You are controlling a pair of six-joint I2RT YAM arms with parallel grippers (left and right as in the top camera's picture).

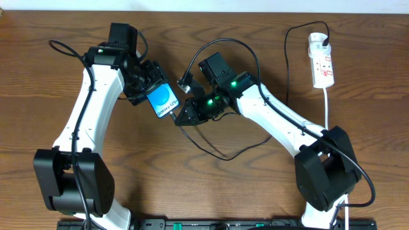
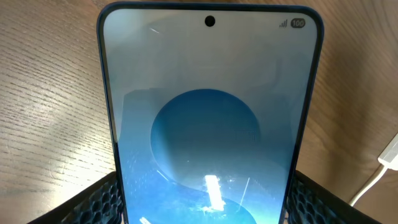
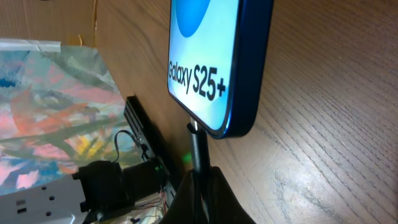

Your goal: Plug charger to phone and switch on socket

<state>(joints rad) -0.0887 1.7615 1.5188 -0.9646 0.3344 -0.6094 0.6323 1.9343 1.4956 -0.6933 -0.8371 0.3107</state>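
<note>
Left tool (image 1: 146, 89), arm angled up from lower left, clamps the phone (image 1: 163, 100) at centre frame; right tool (image 1: 185, 114), arm from lower right, pinches the charger (image 3: 198, 149) tip-first at the phone's bottom edge; socket (image 1: 321, 64) upper right.

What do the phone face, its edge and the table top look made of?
The slim blue-edged smartphone: its face looks like glossy glass, mirroring a lamp glare; its blue edge has a satin sheen, probably metal. The brown table top: matt wood or wood-look laminate, with fine grain lines.
</note>
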